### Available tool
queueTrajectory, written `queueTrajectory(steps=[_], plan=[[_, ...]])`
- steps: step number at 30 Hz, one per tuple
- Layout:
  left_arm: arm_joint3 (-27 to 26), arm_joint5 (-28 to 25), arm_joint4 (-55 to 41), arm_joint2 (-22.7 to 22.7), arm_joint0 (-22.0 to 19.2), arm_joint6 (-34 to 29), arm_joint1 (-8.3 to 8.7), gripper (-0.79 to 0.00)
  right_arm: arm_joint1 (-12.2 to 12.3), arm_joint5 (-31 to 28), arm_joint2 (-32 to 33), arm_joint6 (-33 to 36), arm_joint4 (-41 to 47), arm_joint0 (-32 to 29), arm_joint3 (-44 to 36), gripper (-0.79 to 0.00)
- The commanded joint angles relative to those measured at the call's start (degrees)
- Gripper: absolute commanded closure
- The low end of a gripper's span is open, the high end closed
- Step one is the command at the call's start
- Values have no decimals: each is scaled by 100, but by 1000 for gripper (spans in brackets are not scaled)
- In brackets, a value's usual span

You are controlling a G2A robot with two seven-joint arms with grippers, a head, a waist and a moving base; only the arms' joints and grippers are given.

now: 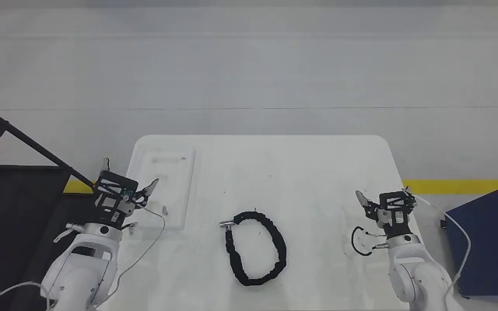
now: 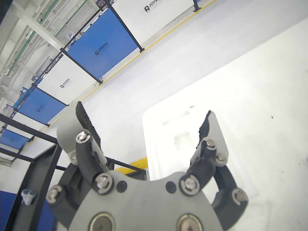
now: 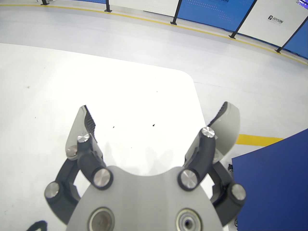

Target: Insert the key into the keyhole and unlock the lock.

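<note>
A black fabric-covered chain lock [image 1: 257, 249] lies curled in a loop near the front middle of the white table [image 1: 311, 171], its metal end [image 1: 226, 224] pointing left. I cannot make out a key. My left gripper [image 1: 128, 186] [image 2: 144, 115] hovers at the table's left edge, open and empty. My right gripper [image 1: 384, 197] [image 3: 156, 111] hovers near the right edge, also open with nothing between its fingers. Both are well away from the lock.
A white foam tray [image 1: 166, 183] [image 2: 168, 131] with shallow recesses lies on the left part of the table, just beside my left gripper. A dark frame [image 1: 31, 144] stands off the table's left side. A blue bin [image 1: 475, 241] [image 3: 272, 176] stands beside the right edge.
</note>
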Motion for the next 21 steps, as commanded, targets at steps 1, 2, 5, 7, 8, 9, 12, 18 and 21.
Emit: queueTrajectory(steps=[1, 2, 5, 7, 8, 9, 12, 18, 21], plan=[[-93, -226, -123, -24, 100, -199, 0, -785, 0, 0, 0, 0, 0, 0, 0, -785], [-143, -372, -252, -37, 132, -344, 0, -785, 0, 0, 0, 0, 0, 0, 0, -785], [-171, -1259, -1344, -123, 130, -932, 15, -785, 0, 0, 0, 0, 0, 0, 0, -785], [-191, -1648, -1921, -265, 69, -1503, 34, -785, 0, 0, 0, 0, 0, 0, 0, -785], [-237, -1806, -2226, -349, 2, -1893, 48, -785, 0, 0, 0, 0, 0, 0, 0, -785], [-261, -1856, -2331, -383, -36, -2078, 56, -785, 0, 0, 0, 0, 0, 0, 0, -785], [-310, -2060, -2875, -400, -230, -2937, 89, -785, 0, 0, 0, 0, 0, 0, 0, -785], [-93, -2240, -3534, -185, -958, -4775, 190, -785, 0, 0, 0, 0, 0, 0, 0, -785], [377, -2103, -4247, 96, -1515, -5520, 221, -785, 0, 0, 0, 0, 0, 0, 0, -785]])
